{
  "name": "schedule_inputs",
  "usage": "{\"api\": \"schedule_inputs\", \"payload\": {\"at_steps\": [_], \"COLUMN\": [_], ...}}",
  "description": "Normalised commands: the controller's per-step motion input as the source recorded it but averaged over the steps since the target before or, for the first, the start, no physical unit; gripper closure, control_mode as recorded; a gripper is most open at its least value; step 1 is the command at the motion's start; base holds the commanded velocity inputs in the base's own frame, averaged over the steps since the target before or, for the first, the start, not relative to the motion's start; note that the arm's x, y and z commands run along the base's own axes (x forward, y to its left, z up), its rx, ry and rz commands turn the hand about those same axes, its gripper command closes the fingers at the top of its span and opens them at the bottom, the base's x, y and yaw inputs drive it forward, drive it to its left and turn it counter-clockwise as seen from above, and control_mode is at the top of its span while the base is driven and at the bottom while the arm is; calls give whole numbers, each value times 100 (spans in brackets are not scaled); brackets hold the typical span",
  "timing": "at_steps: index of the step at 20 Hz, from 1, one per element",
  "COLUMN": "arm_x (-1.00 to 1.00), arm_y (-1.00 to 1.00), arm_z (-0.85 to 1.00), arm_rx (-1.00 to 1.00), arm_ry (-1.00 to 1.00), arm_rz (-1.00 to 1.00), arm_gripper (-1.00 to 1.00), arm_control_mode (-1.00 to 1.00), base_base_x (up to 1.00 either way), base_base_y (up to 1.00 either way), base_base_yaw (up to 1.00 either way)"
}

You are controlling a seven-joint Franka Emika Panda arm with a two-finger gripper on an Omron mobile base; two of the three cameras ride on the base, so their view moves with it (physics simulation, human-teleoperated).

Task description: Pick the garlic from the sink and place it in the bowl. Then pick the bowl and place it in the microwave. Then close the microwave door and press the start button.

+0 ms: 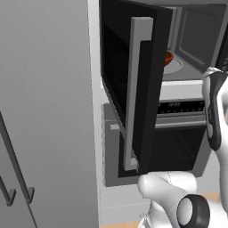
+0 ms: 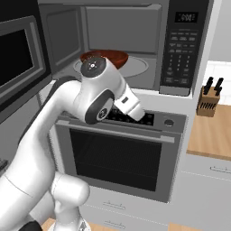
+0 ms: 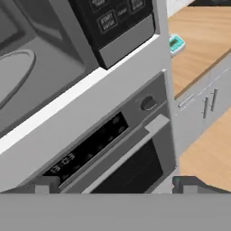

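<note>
The microwave (image 2: 135, 40) stands open, and its light grey cavity holds the red-brown bowl (image 2: 113, 57) on the turntable (image 2: 135, 67). My arm's joint partly covers the bowl, which also peeks past the door's edge (image 1: 168, 58). The microwave door (image 1: 120, 80) is swung out wide, its silver handle (image 1: 138, 89) toward the camera. The button strip (image 2: 182, 49) with the start button (image 3: 107, 20) is right of the cavity. My gripper (image 3: 115, 185) is open and empty, its fingertips (image 3: 45, 185) wide apart below the microwave, in front of the oven's control panel. The garlic and the sink are out of view.
An oven (image 2: 117, 158) with a knob (image 3: 148, 103) and a horizontal handle (image 3: 135, 144) sits under the microwave. To the right are a wooden counter (image 2: 212, 135), a knife block (image 2: 210, 101) and a small teal object (image 3: 176, 43). Tall grey cabinet doors (image 1: 44, 111) stand at left.
</note>
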Motion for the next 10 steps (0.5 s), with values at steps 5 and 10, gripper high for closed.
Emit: {"api": "schedule_inputs", "payload": {"at_steps": [5, 10], "arm_x": [-33, -34], "arm_y": [-66, -17], "arm_z": [-93, -49], "arm_rx": [-26, -32], "arm_ry": [6, -5], "arm_rz": [-19, -25], "arm_gripper": [-100, -100], "arm_control_mode": [-100, -100], "base_base_x": [0, 0], "base_base_y": [0, 0], "base_base_yaw": [0, 0]}}
